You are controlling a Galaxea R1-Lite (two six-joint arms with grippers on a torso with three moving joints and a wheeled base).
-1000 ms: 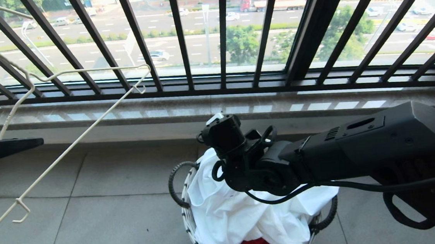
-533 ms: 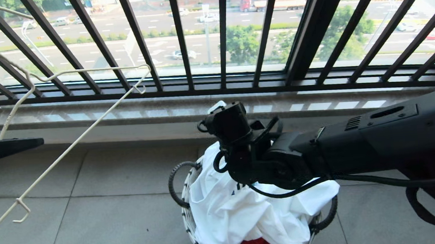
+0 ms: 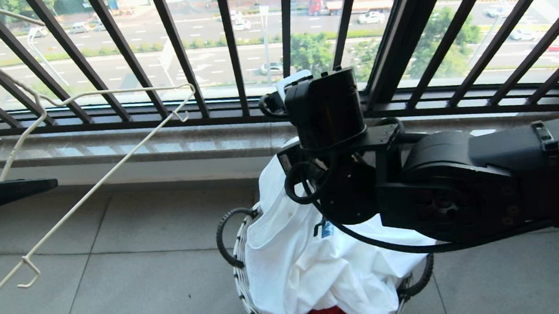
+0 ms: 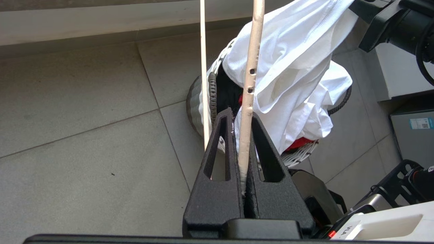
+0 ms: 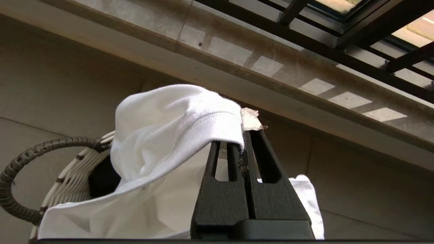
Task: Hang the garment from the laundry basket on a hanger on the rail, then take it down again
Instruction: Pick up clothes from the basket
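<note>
While the black window railing (image 3: 231, 51) fills the background, the laundry basket (image 3: 241, 275) stands on the tiled floor (image 3: 133, 268) below it. From the basket the white garment (image 3: 313, 269) rises, its edge pinched in the right pincer (image 5: 244, 135), whose fingers are pressed together on the cloth. At the left, the left pincer (image 4: 241, 118) is clamped on the hanger (image 3: 92, 184).
</note>
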